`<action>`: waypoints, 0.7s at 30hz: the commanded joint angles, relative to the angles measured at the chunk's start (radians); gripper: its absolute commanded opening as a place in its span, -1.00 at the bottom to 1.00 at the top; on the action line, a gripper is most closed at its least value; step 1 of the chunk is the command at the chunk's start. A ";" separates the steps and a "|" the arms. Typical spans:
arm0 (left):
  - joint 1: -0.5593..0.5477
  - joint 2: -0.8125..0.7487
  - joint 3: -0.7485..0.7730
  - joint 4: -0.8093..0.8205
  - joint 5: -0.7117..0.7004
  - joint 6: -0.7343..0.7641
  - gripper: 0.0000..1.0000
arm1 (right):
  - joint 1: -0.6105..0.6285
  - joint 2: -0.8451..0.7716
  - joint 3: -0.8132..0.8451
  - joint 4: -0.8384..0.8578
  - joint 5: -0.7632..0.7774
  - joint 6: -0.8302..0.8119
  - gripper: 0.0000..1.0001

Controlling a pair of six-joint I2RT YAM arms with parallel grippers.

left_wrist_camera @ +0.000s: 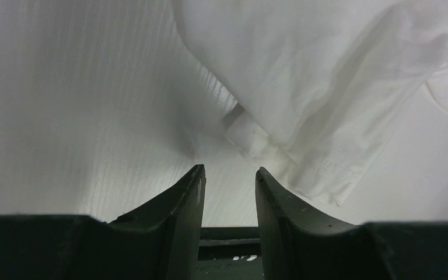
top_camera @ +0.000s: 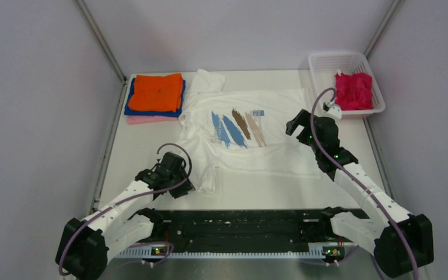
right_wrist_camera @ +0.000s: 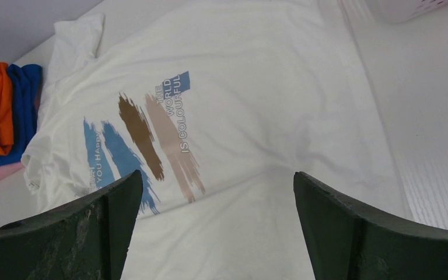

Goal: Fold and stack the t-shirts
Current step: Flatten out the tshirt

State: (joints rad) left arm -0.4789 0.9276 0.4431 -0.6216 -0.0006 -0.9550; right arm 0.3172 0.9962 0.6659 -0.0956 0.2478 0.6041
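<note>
The white t-shirt with blue, brown and tan brush strokes lies spread print-up in the middle of the table, also in the right wrist view. My right gripper hovers wide open and empty over its right part. My left gripper is low at the shirt's near-left sleeve; its jaws stand a little apart with nothing between them. A folded orange shirt lies on a blue one and a pink one at the back left. A magenta shirt lies crumpled in the basket.
The white mesh basket stands at the back right corner, close behind my right gripper; its edge shows in the right wrist view. Grey walls enclose the table on the left, right and back. The arm bases and a black rail run along the near edge.
</note>
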 commanded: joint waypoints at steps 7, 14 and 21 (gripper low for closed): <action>-0.001 0.127 -0.010 0.131 -0.052 0.001 -0.15 | -0.006 -0.066 -0.009 -0.047 0.061 0.022 0.97; -0.002 0.186 0.005 0.158 -0.032 0.019 -0.99 | -0.006 -0.048 -0.002 -0.053 0.059 0.014 0.97; -0.002 0.063 0.076 -0.116 -0.072 -0.006 -1.00 | -0.007 -0.042 -0.003 -0.054 0.064 0.006 0.97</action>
State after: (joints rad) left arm -0.4789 1.0626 0.4599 -0.5163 -0.0269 -0.9432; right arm 0.3172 0.9455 0.6544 -0.1589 0.2886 0.6136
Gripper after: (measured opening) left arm 0.010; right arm 0.986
